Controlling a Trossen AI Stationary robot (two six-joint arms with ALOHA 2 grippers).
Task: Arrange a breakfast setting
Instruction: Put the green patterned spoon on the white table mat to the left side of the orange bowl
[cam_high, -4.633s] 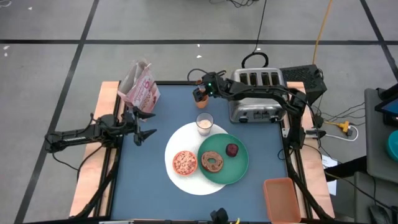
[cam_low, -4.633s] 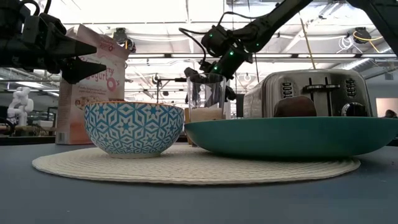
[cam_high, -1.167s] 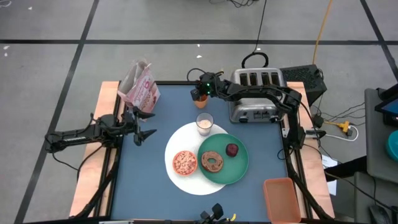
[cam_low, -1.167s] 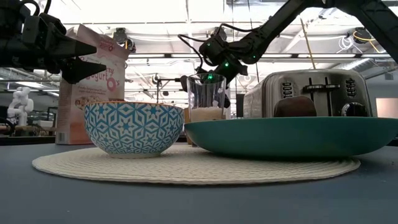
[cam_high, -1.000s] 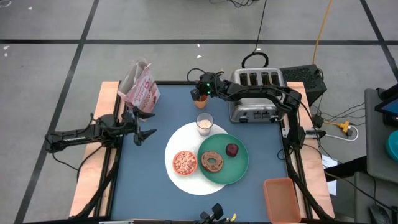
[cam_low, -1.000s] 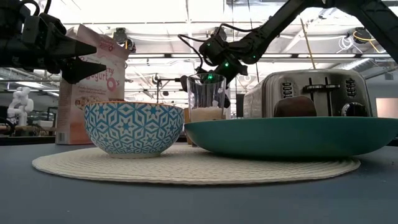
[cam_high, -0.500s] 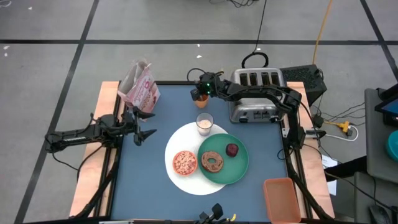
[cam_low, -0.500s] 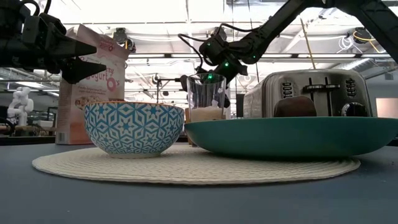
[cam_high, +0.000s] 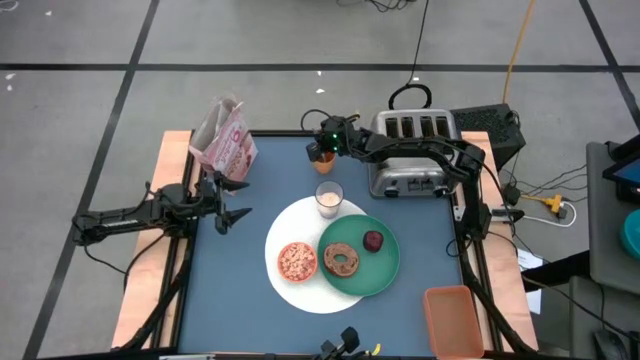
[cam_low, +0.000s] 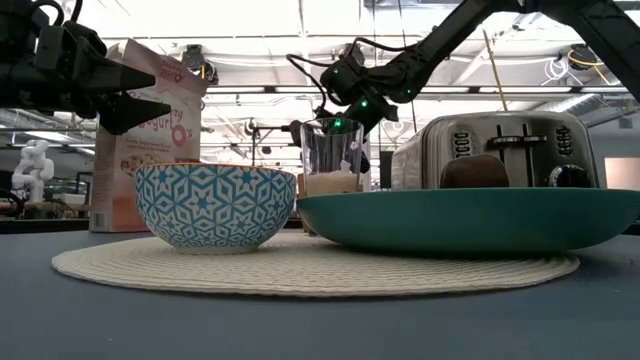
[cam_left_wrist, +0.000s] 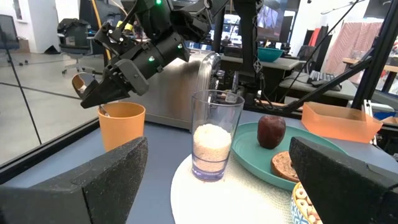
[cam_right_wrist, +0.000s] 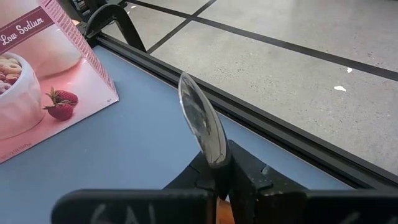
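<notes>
— What has been shifted since the earlier frame?
— Only the right gripper (cam_high: 318, 148): it has been lowered over the orange cup (cam_high: 321, 157), upper centre on the table (cam_high: 250, 290), fingers pinched on the spoon (cam_right_wrist: 203, 127).
— And the left gripper (cam_high: 232, 202)?
— It is held at left beside the cereal box (cam_high: 224, 139), fingers spread wide.

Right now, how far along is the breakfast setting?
Done: the large white round plate carries the small blue-and-white bowl and the green plate with brown bagel and dark red fruit; the milk glass stands beside. In hand: the right pincer is shut on the metal spoon over the orange cup. Left: placing the spoon. The left pincer waits open.
</notes>
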